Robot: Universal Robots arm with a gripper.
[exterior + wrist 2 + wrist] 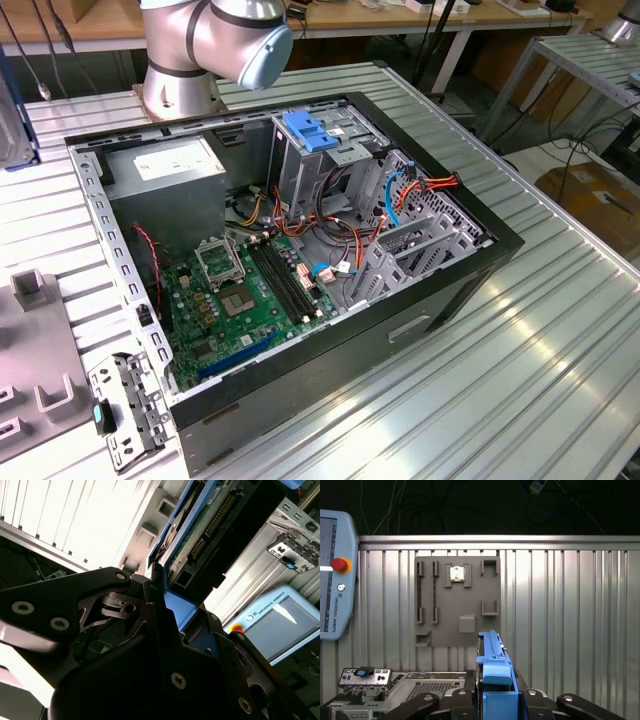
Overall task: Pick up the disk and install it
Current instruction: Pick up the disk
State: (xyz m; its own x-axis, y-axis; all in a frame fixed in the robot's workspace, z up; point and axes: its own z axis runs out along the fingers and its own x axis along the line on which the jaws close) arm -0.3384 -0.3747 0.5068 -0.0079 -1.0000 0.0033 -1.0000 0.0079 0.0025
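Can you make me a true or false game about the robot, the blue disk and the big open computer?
1. The gripper is clamped on the disk. True.
2. The disk's frame is red. False: it is blue.
3. The computer case is closed up. False: it is open, and the green motherboard shows inside.
4. A grey tray lies on the ribbed metal table. True.

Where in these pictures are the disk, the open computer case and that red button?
disk [495, 676]: first wrist view, on its blue carrier frame.
computer case [300, 395]: exterior view, on its black outer side wall.
red button [339, 564]: first wrist view, on the button's red cap.
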